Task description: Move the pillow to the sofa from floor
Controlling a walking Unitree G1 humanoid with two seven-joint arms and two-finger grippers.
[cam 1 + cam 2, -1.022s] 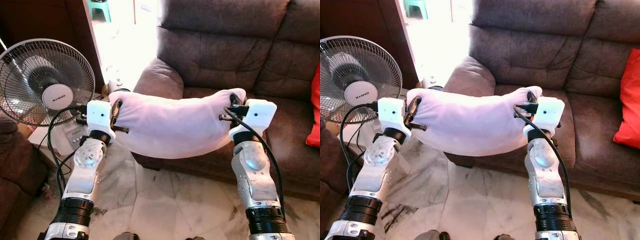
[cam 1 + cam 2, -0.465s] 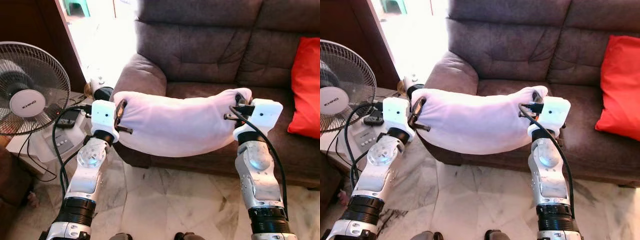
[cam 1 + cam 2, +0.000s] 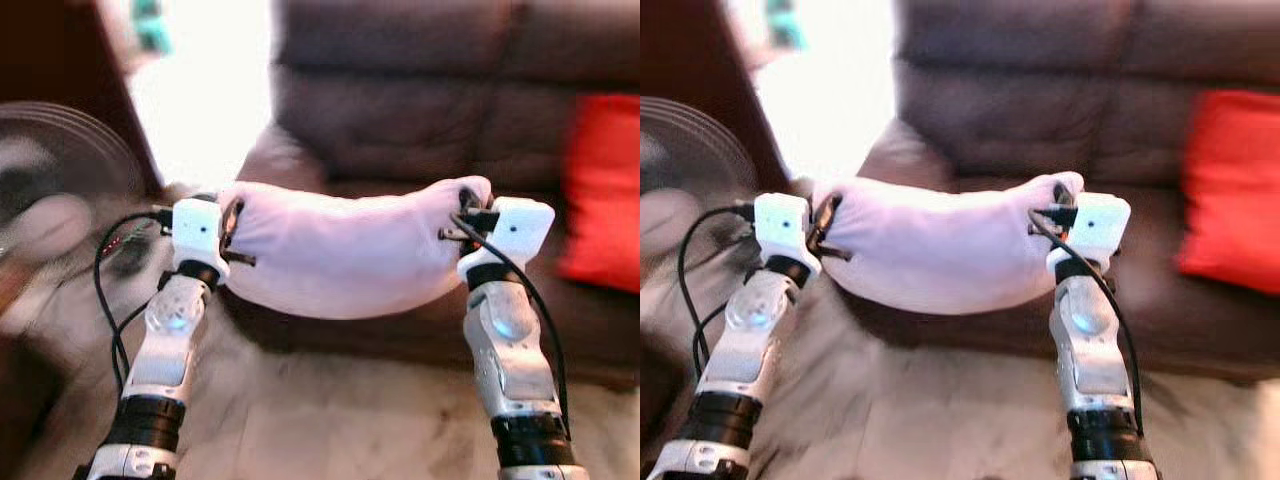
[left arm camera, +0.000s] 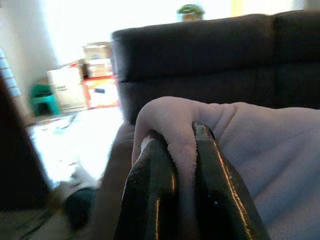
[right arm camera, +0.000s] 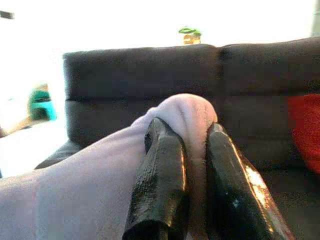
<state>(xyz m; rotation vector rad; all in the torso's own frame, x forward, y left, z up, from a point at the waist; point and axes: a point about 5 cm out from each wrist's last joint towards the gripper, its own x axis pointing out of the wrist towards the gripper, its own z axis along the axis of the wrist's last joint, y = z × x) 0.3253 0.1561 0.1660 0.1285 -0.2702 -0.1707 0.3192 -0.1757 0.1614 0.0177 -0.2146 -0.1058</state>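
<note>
The pillow (image 3: 345,255) hangs between the two arms, up off the floor and in front of the sofa (image 3: 420,120), level with the front edge of the seat. The left claw (image 4: 182,150) is clamped on a fold of fabric at one end, and the right claw (image 5: 192,145) is pinched on the bunched corner at the other end. The head views are smeared, so the robot looks to be on the move.

From where I stand, the step in hand is the carry to the seat. To do it well, I would keep both pinches tight and the arms level, so the sagging middle clears the cushion edge, then bring the pillow over the seat before either claw lets go. Releasing both ends together should stop it swinging off one side. A red cushion (image 3: 600,195) sits at the right of the sofa, so the open seat in the middle seems the better landing spot.

The pillow is long, pale and fleecy, soft enough to droop into a shallow curve between the grips. The sofa is dark, plump upholstery with tufted back panels and a rounded arm. The floor (image 3: 330,420) looks like pale, veined stone, smooth and hard.
</note>
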